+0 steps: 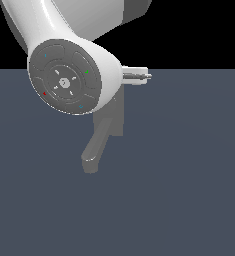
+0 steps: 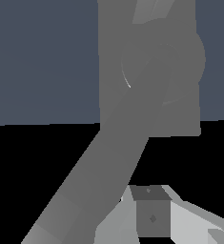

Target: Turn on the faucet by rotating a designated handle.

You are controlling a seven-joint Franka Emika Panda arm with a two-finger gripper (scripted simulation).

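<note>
The matte grey faucet [image 2: 149, 90] fills the wrist view: a rectangular back plate, a round hub [image 2: 182, 52] and a thick handle [image 2: 94, 181] running out from the hub. A paler bar, the spout [image 2: 149, 10], leaves the hub and is cut by the frame edge. My gripper [image 2: 151, 212] sits close to the handle. Only a grey finger block between white parts shows, so its opening is unclear. In the exterior view the faucet's spout [image 1: 95, 150] hangs below my arm, and the handle is hidden behind it.
My white arm's large joint with its grey disc [image 1: 64, 77] blocks most of the faucet in the exterior view. A small white-and-grey stub [image 1: 136, 75] pokes out on that view's right. A flat dark blue-grey floor [image 1: 189, 190] lies around.
</note>
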